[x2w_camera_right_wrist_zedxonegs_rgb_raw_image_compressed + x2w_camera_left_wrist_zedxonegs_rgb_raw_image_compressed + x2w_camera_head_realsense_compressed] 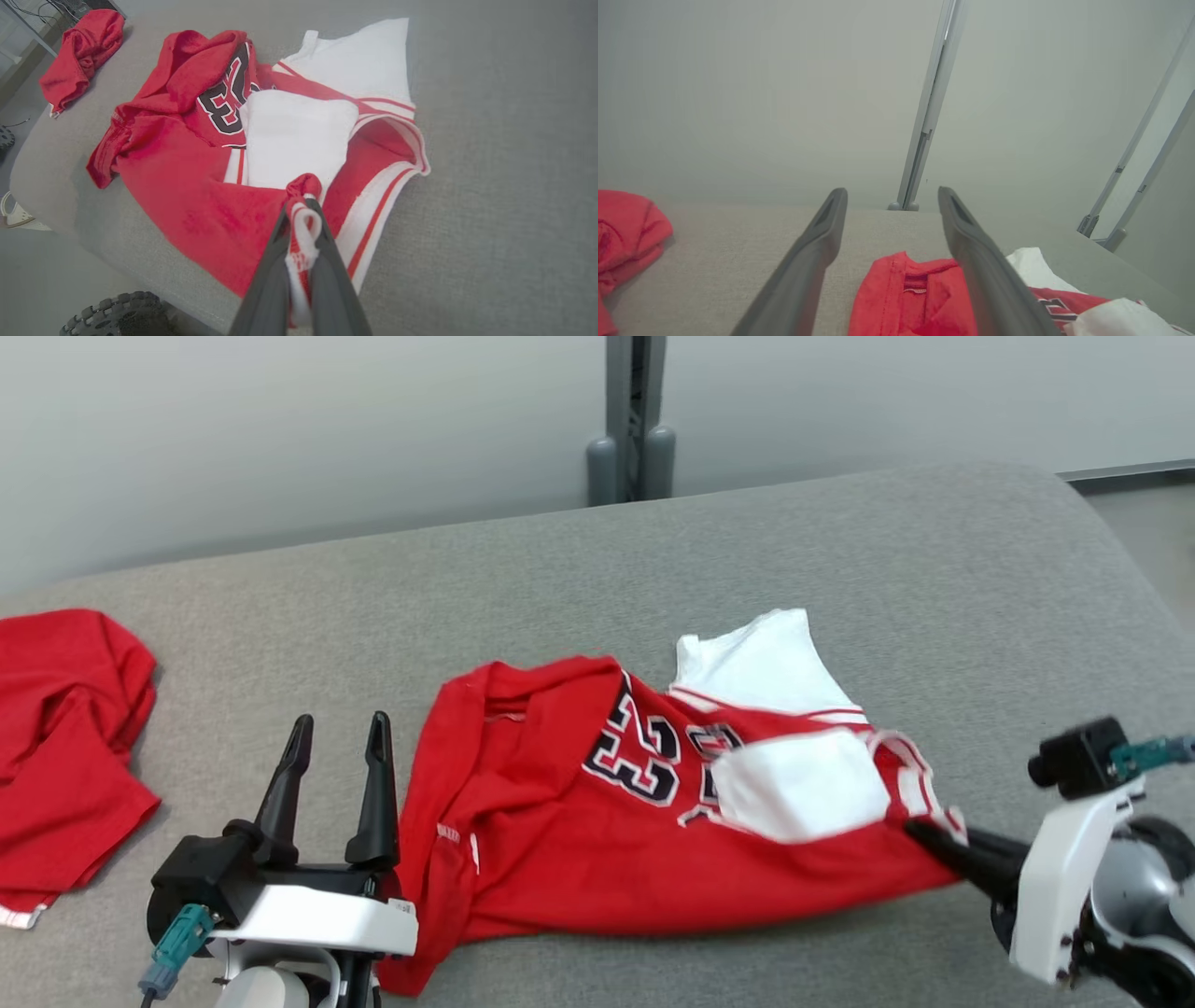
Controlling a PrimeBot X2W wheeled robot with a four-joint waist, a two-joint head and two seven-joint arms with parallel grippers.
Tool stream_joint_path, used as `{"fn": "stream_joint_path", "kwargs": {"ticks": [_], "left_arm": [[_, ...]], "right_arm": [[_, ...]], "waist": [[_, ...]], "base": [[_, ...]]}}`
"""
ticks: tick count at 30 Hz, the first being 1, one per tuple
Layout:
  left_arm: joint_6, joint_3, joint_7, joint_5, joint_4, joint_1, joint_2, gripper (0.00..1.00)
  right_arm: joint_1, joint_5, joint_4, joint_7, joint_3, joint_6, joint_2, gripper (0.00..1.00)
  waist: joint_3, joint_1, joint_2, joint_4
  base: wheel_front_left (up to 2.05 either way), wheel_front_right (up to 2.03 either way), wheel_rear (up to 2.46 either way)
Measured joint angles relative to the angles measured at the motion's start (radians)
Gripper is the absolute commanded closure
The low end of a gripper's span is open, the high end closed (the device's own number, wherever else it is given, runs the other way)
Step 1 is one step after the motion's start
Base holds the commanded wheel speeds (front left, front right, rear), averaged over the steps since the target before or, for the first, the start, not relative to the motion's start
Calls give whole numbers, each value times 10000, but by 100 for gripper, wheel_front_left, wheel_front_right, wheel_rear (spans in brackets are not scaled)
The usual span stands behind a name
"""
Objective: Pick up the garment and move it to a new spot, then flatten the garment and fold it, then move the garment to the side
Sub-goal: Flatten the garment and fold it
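Right gripper (302, 212) pinches a striped edge of the crumpled red basketball jersey (560, 840), probably to drag it flat; next, the wide-open, empty left gripper (341, 728) needs the opposite end.

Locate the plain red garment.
In the head view the plain red garment lies crumpled at the cushion's far left, left of the left claw, apart from the jersey.

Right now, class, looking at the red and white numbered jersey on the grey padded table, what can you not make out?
Head view: print beside the 23 on the red and white numbered jersey, covered by its own white fold.
Head view: crumpled red cloth, cut off by the left edge.
Right wrist view: the right gripper's inner faces, covered by the pinched hem.
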Motion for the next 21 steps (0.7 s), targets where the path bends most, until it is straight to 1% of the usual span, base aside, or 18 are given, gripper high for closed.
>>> {"fn": "stream_joint_path", "kwargs": {"ticks": [6,7,8,11,17,19,21], "left_arm": [[33,-96,0,0,-21,70,2,0],[33,-96,0,2,-19,88,2,0],[31,-102,0,2,-10,105,0,0],[21,-102,0,10,19,109,6,0],[-48,-146,0,81,46,107,4,0],[-52,-146,0,105,42,107,4,0],[-56,-161,0,105,42,106,4,0]], "right_arm": [[1775,320,-825,1262,-748,0,-23,100],[1997,274,-920,1396,-871,0,17,69],[2151,148,-968,1452,-1045,0,96,0],[2485,-305,-953,1802,-1605,0,362,0],[2731,-1616,-1206,1939,-2947,0,1078,0],[2660,-2192,-1377,1572,-3496,0,1342,0],[2466,-2742,-1511,997,-3979,0,1745,0]], "waist": [[-182,0,0,-313],[-181,0,0,-319],[-177,1,0,-318],[-174,0,0,-281],[-165,0,0,-129],[-154,1,0,-73],[-148,0,0,-14]], "base": [[0,0,0],[0,0,0],[0,0,0],[0,0,0],[0,0,0],[0,0,0],[0,0,0]]}}
